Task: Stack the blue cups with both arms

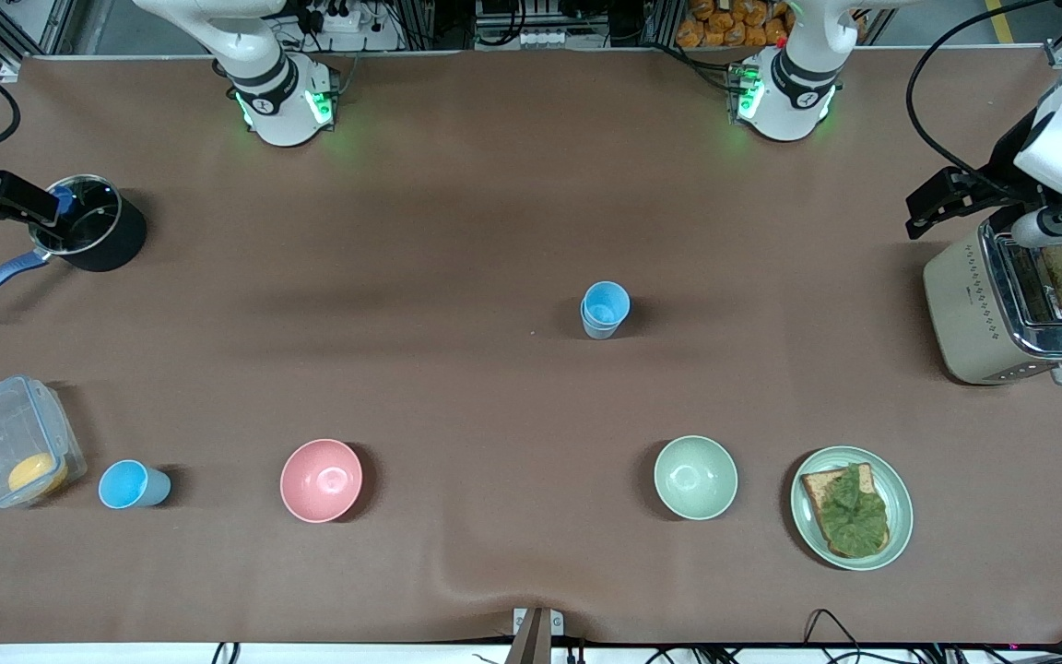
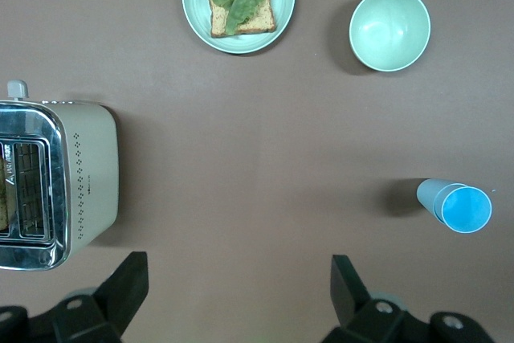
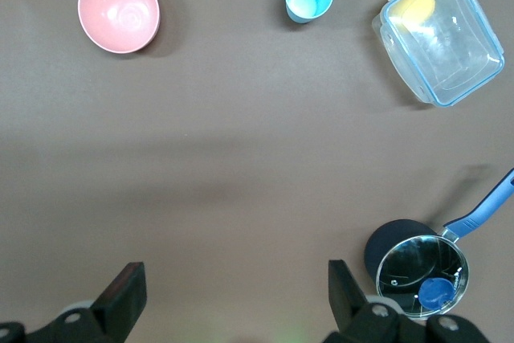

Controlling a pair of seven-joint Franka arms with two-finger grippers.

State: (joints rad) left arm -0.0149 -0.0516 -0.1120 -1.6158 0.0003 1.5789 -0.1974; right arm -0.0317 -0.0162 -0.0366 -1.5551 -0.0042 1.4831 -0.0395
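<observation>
Cups of light-blue plastic stand upright: a nested pair [image 1: 605,310] mid-tabletop, one [image 1: 132,484] beside the clear box [image 1: 15,441]. Left tool [image 2: 241,279] over the toaster [image 1: 1010,309] and right tool [image 3: 233,279] over the saucepan [image 1: 88,235] both gape, holding nothing.

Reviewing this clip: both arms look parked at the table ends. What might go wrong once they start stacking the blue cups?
1. The centre blue cups already look nested and stand unsupported; an off-centre grasp may tip them.
2. The lone blue cup sits close beside the clear container, so the open right gripper may bump it.
3. The left gripper, open, hangs over the toaster and could clip it if lowered too soon.
</observation>
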